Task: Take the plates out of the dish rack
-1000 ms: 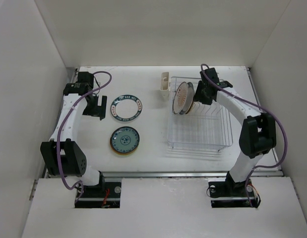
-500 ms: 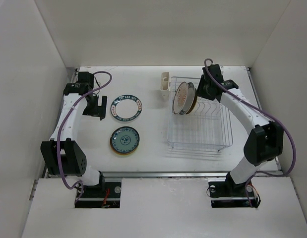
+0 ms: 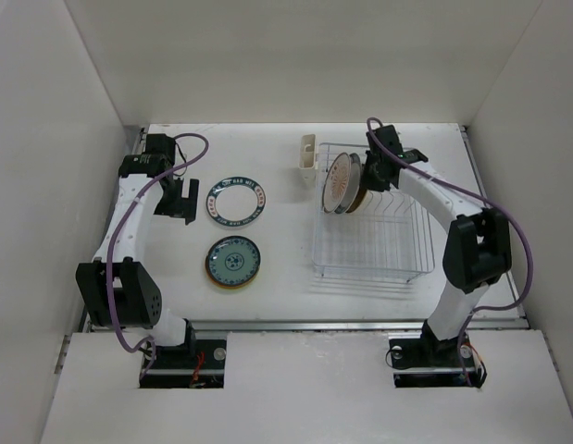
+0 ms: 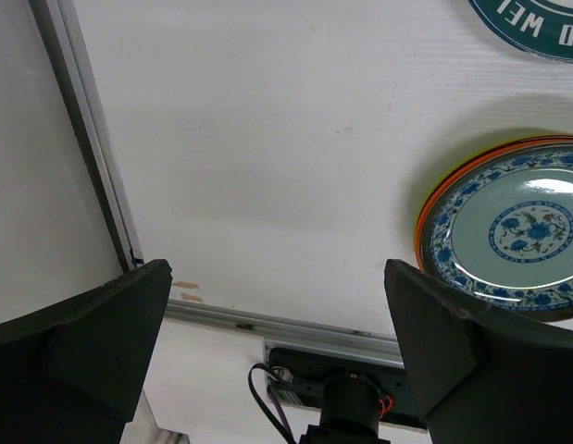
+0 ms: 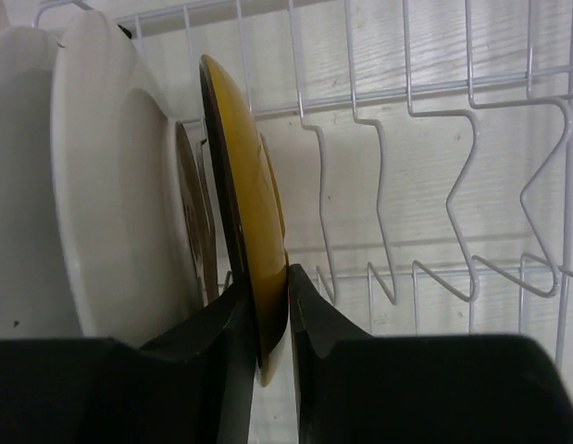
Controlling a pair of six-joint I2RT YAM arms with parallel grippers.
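Observation:
The dish rack [image 3: 388, 242] stands right of centre, with plates on edge at its far left end. In front is a white plate with an orange sunburst [image 3: 340, 181], seen from behind in the right wrist view [image 5: 101, 185]. My right gripper [image 3: 372, 174] [image 5: 272, 310] is shut on the rim of the amber plate [image 5: 238, 176] behind it. A grey-white plate [image 5: 188, 213] stands between the two. My left gripper [image 3: 182, 202] [image 4: 277, 305] is open and empty above the table. A teal-rimmed white plate [image 3: 237, 202] and a stack topped by a blue-patterned plate [image 3: 232, 262] [image 4: 517, 231] lie flat.
A cream cup holder [image 3: 307, 154] hangs on the rack's far left corner. The rack's wire dividers [image 5: 471, 185] to the right of the held plate hold nothing. White walls close in the table on three sides.
My right arm's elbow swung out to the right and came back, while its gripper stayed at the plates in the rack. The left arm and the flat plates have not moved.

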